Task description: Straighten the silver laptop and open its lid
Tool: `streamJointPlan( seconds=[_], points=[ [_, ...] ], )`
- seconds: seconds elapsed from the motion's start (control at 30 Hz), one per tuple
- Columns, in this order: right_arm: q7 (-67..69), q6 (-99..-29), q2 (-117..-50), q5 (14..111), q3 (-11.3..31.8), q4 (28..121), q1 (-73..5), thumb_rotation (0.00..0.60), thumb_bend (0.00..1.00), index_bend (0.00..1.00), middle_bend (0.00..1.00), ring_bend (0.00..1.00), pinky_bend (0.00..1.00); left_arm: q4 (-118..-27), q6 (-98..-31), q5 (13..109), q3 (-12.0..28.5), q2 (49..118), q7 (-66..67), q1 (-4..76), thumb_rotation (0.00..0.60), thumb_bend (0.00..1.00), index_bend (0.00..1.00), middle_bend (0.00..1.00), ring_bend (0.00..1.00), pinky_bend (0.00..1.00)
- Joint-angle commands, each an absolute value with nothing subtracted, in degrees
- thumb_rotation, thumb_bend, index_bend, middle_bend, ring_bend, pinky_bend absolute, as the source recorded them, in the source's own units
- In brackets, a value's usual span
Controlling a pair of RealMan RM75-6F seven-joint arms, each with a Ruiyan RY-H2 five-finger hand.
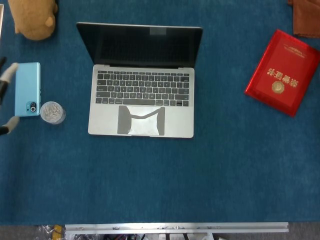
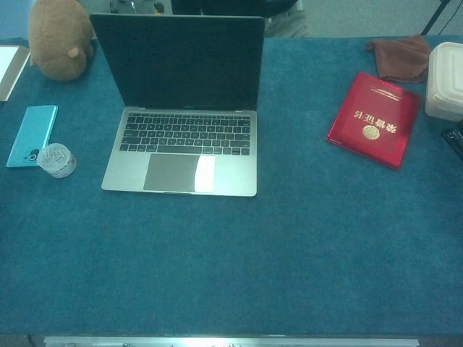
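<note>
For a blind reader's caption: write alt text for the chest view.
A silver laptop sits open and square on a blue table, screen dark, neither hand in this view. To its left lie a turquoise phone, a small clear jar and a brown plush toy; a red booklet lies right.

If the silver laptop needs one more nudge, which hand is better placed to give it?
Left, narrowly. Only fingertips of the left hand show at the head view's left edge, beside the light blue phone; the right hand is in neither view. The silver laptop already sits square, lid open.
</note>
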State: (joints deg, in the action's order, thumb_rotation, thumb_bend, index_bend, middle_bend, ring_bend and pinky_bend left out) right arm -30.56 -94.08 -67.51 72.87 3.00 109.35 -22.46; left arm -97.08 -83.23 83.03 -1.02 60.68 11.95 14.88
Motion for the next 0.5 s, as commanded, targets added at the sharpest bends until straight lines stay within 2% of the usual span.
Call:
streamJointPlan(
  seconds=[0.03, 0.2, 0.5],
  points=[
    [-27.1, -97.4, -66.7, 75.1, 1.1, 107.8, -18.1, 0.6, 0.38, 0.0, 0.01, 0.0, 0.03, -96.4, -85.3, 83.6, -1.2, 61.0, 11.6, 12.9, 0.6, 0.17, 0.0, 0.0, 0.0, 0.0],
    [-23.2, -99.7, -66.8, 76.1, 0.0, 105.6, -13.4, 0.6, 0.38, 0.0, 0.01, 0.0, 0.03, -95.4, -89.0, 83.9, -1.3, 61.5, 10.7, 9.7, 0.6, 0.17, 0.0, 0.0, 0.0, 0.0],
    [-19.0, -99.2, -67.0, 74.3, 0.4, 102.1, -8.6, 0.6, 0.38, 0.0, 0.01, 0.0, 0.03, -95.1, -91.5, 84.3, -1.8, 60.8, 9.1, 6.0, 0.6, 0.17, 0.0, 0.0, 0.0, 0.0]
  ],
)
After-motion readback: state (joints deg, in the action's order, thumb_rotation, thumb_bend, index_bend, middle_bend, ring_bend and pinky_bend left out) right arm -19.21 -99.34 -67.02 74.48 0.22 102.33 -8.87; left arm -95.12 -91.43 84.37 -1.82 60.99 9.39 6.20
